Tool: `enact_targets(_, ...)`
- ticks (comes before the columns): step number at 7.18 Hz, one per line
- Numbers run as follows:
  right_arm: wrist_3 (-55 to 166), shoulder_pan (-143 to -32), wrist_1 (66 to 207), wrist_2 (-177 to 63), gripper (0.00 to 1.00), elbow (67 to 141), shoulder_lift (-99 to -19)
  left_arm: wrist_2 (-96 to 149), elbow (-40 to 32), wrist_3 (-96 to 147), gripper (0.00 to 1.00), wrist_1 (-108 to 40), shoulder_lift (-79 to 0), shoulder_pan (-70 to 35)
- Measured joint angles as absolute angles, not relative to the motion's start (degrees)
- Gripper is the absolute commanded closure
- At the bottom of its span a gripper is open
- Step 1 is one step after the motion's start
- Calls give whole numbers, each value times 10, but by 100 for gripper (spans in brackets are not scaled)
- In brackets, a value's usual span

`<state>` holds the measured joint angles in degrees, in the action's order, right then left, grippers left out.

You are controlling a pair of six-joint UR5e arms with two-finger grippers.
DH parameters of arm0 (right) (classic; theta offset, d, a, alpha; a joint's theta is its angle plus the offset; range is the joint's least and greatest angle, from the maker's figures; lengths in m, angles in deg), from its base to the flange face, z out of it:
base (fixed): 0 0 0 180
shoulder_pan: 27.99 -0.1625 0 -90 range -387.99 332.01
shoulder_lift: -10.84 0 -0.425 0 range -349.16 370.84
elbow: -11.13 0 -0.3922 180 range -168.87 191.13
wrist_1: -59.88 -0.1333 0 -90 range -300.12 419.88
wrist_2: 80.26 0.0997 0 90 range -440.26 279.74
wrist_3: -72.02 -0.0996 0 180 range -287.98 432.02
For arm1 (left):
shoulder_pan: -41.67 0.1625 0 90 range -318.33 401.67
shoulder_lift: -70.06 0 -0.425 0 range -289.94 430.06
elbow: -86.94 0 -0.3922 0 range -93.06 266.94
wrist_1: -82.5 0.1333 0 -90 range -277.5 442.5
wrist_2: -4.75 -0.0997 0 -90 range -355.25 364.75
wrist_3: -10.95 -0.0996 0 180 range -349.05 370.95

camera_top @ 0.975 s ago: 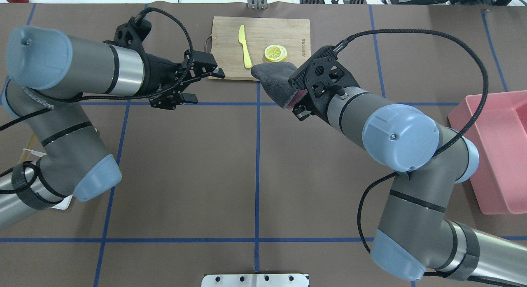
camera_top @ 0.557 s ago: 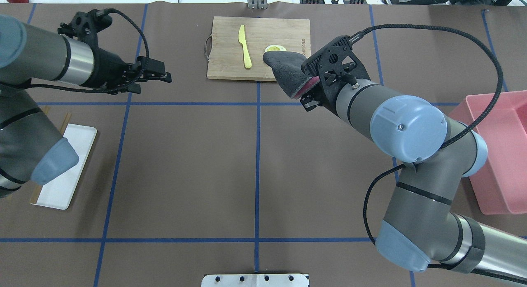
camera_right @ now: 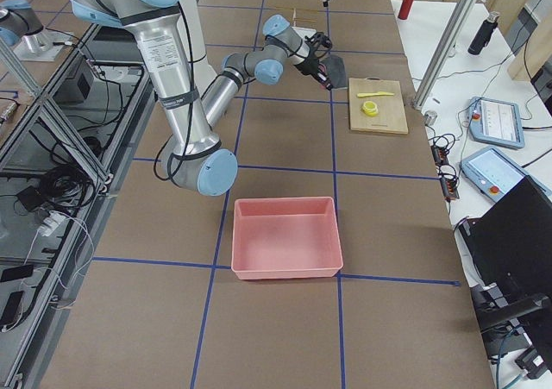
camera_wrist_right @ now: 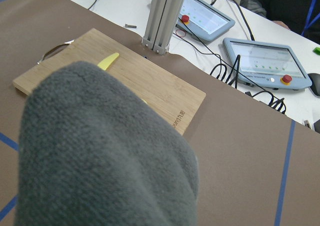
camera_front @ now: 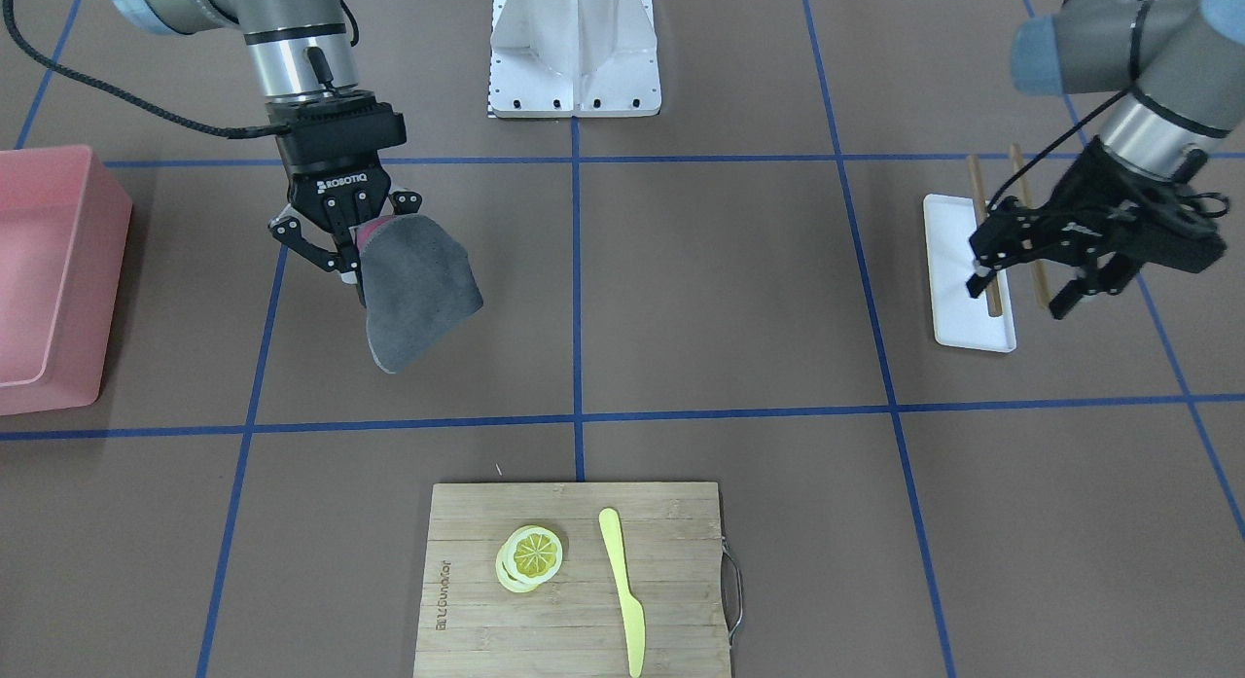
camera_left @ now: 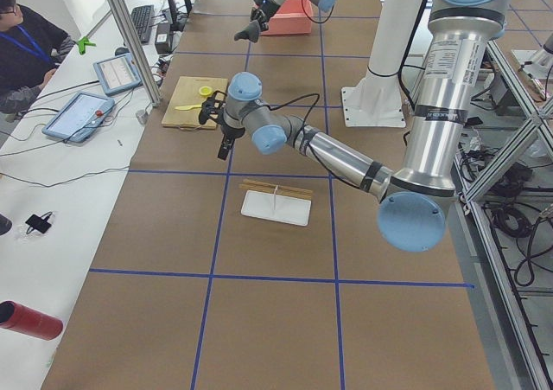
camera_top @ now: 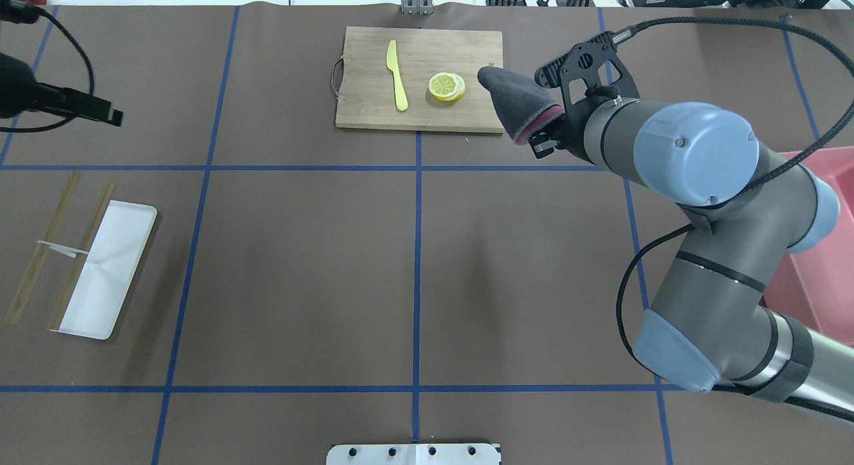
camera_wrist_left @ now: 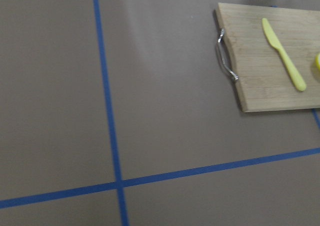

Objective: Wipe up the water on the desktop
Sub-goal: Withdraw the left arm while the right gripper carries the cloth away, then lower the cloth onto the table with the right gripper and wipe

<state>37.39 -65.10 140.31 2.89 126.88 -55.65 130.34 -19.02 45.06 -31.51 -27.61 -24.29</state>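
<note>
The desktop (camera_top: 300, 265) is a matte brown surface crossed by blue tape lines; I see no water on it. My right gripper (camera_front: 352, 248) is shut on a grey cloth (camera_front: 416, 294) with a pink inner side and holds it above the desktop. In the overhead view the cloth (camera_top: 512, 103) hangs just right of the cutting board, and it covers the lower left of the right wrist view (camera_wrist_right: 100, 156). My left gripper (camera_front: 1016, 297) is open and empty, raised beyond the far end of the white tray. Overhead it shows only at the far left edge (camera_top: 107, 115).
A bamboo cutting board (camera_top: 360, 85) at the far middle holds a yellow knife (camera_top: 397, 75) and a lemon slice (camera_top: 446, 86). A white tray (camera_top: 107, 271) with chopsticks (camera_top: 40, 248) lies on the left. A pink bin (camera_front: 44, 269) stands on the right side.
My left arm has swung far left, away from the cutting board, uncovering the white tray. My right gripper has carried the cloth right, off the board's front edge to its right side.
</note>
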Motion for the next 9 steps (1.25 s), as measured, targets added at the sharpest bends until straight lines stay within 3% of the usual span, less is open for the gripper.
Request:
enact_targets(4,307,-741,1537,209,100,1269,-559,1336,-164,133,2,-161,-196,-419)
enact_targets(7,299,-764,1635,263,100,1275,-561,1340,-93,41,2,-82,-177,-475)
enact_targets(9,299,-745,1684,264,100,1284,-563,1341,-85,40,2,-70,-152,-491)
